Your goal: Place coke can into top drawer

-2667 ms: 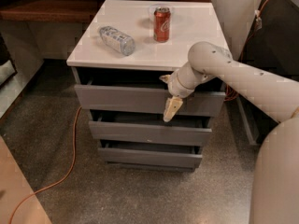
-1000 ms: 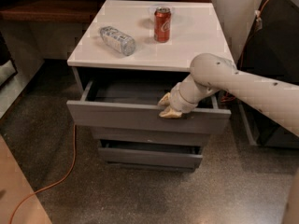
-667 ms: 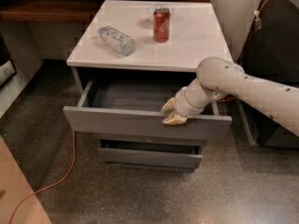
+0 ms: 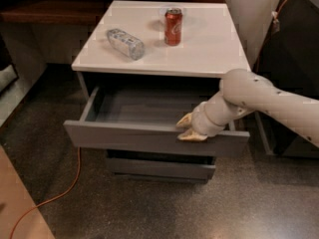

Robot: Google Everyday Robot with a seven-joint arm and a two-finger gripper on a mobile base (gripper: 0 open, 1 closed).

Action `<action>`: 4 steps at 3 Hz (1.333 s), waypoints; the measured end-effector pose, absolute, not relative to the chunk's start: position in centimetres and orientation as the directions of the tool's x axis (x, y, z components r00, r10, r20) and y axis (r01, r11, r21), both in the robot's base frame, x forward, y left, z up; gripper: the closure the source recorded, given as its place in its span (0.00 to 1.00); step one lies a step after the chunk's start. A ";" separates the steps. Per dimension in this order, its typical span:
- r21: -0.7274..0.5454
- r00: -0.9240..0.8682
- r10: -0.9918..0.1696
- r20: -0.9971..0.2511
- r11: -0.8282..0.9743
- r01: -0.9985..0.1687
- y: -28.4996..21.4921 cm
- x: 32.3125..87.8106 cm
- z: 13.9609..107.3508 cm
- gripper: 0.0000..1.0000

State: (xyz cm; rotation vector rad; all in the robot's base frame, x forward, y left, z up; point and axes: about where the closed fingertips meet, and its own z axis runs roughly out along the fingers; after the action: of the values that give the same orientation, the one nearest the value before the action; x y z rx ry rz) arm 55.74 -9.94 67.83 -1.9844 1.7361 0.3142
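The gripper [image 4: 191, 129] sits at four o'clock on the front lip of the top drawer [image 4: 124, 136]; whether it clamps I cannot tell. The coke can [image 4: 173, 27] stands at twelve on the cabinet top [image 4: 214, 49]. I'd pull straight and level.

Drawer [image 4: 124, 136] stands open. Its grey inside is free from above across the left and middle. Gripper [image 4: 187, 128] sits at the drawer's front rim, right of centre. Arm [image 4: 269, 101] reaches in from the right and blocks the drawer's right end. Cabinet top [image 4: 209, 49] overhangs the drawer's back part. Can [image 4: 173, 27] stands upright near the top's middle, with room all round. Bottle [image 4: 125, 43] lies to its left, apart from it. Right half of the top is free.
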 end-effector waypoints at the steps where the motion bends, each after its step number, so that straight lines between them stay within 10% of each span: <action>1: -0.203 0.168 -0.865 -0.472 -0.079 -0.976 -9.9 55.8 67.8 0.67; 3: -0.160 0.180 -0.829 -0.529 -0.111 -0.981 -9.4 55.8 72.8 0.04; 4: -0.124 0.183 -0.810 -0.558 -0.136 -0.983 -9.0 56.4 75.8 0.01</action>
State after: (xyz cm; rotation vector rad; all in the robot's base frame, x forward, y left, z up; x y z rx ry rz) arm 56.36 -8.96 75.77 -2.0043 1.6791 0.4995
